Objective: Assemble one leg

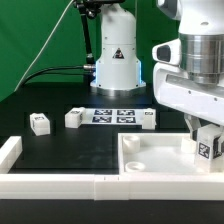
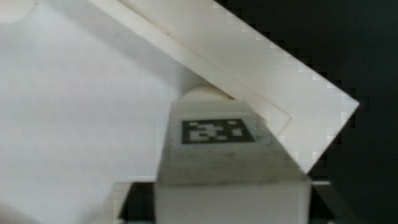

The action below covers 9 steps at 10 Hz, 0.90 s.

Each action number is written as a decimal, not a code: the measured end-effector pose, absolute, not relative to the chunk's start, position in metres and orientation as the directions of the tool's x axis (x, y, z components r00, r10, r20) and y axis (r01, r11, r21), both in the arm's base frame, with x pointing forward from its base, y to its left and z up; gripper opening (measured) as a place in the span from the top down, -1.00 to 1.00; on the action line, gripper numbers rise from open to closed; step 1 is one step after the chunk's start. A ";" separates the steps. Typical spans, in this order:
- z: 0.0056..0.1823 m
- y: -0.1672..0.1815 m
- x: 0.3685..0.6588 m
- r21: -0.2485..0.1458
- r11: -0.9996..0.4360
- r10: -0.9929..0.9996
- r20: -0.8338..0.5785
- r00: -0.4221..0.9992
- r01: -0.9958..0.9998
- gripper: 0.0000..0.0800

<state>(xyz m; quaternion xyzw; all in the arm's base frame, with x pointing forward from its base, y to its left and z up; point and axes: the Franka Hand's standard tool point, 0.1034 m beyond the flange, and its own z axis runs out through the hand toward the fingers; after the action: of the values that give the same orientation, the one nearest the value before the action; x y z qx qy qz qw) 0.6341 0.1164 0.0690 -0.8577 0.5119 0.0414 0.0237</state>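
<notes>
My gripper (image 1: pixel 205 138) is shut on a leg (image 1: pixel 208 150), a small white block with a black-and-white tag. It holds the leg upright over the near corner, at the exterior view's right, of the large white square panel (image 1: pixel 150 158). Whether the leg touches the panel I cannot tell. In the wrist view the leg (image 2: pixel 217 140) stands between my dark fingers (image 2: pixel 143 200), tag up, with the gripper (image 2: pixel 222 203) closed on its sides. The panel (image 2: pixel 89 100) and its raised rim fill most of that view. Three more legs lie on the black table (image 1: pixel 40 123), (image 1: pixel 74 118), (image 1: pixel 148 119).
The marker board (image 1: pixel 112 115) lies flat behind the panel, between the loose legs. A low white fence (image 1: pixel 60 186) runs along the front and turns up at the exterior view's left (image 1: pixel 9 150). The robot base (image 1: pixel 115 60) stands at the back.
</notes>
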 end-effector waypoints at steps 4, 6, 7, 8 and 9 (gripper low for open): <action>0.069 0.119 0.633 0.003 -0.484 -0.871 -0.096 0.481 -0.875 -0.27; 0.069 0.130 0.632 -0.015 -0.663 -0.745 -0.085 0.662 -0.748 -0.56; 0.069 0.133 0.631 -0.021 -0.722 -0.689 -0.083 0.720 -0.692 -0.61; 0.069 0.136 0.631 -0.027 -0.793 -0.606 -0.078 0.792 -0.609 -0.61; 0.069 0.137 0.630 -0.035 -0.855 -0.515 -0.075 0.854 -0.518 -0.62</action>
<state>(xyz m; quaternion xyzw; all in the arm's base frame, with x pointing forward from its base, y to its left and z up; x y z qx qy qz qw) 0.6303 0.1368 0.0692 -0.9624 0.2683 0.0316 0.0271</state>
